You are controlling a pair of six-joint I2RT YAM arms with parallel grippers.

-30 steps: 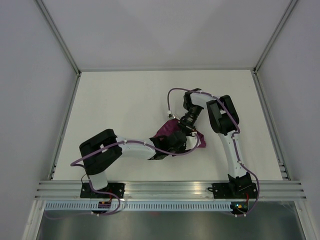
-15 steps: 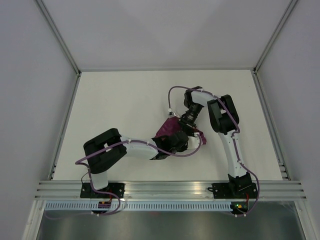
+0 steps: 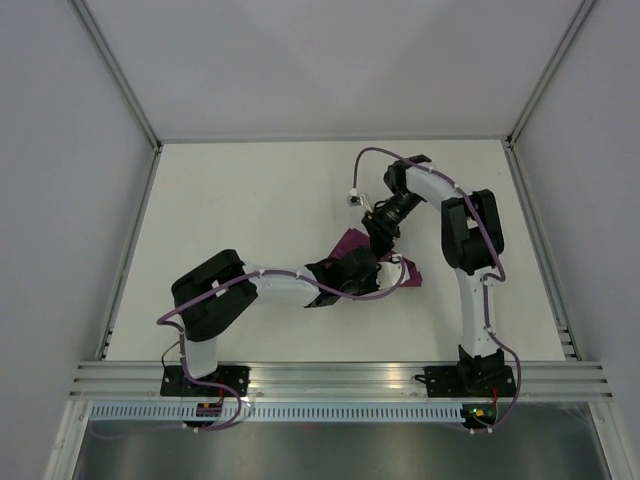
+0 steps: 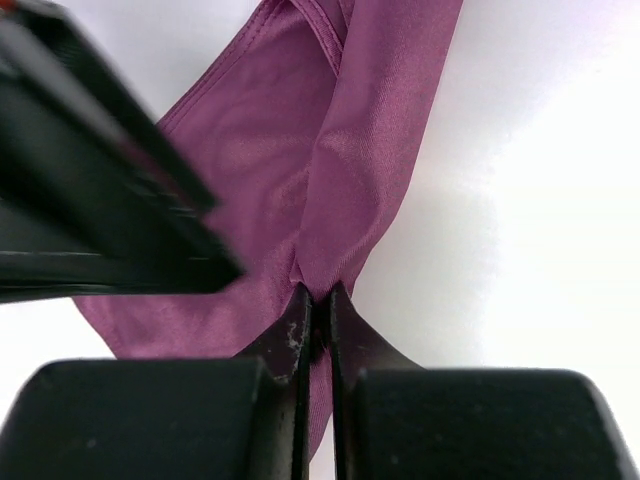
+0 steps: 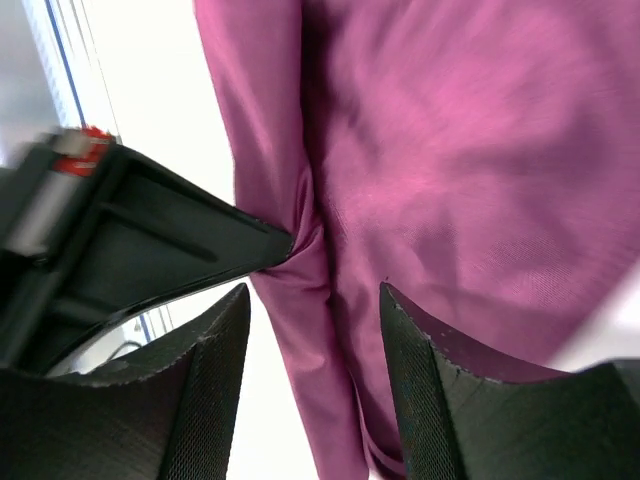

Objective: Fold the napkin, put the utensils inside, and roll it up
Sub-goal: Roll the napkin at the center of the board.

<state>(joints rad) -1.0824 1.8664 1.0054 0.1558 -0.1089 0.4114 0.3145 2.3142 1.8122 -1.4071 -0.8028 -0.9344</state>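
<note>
Left wrist view puts our left tool (image 4: 318, 305) at lower centre, pinched tight on a gathered ridge of the napkin (image 4: 300, 150). In the right wrist view, the right tool (image 5: 315, 320) has its jaws apart, straddling that ridge without pressing it. From above, the cloth lies bunched just right of centre on the table (image 3: 250, 200). We judge the folding step is in hand; no utensils show. Next, the right tool should take a free corner so we can spread the cloth flat.
</note>
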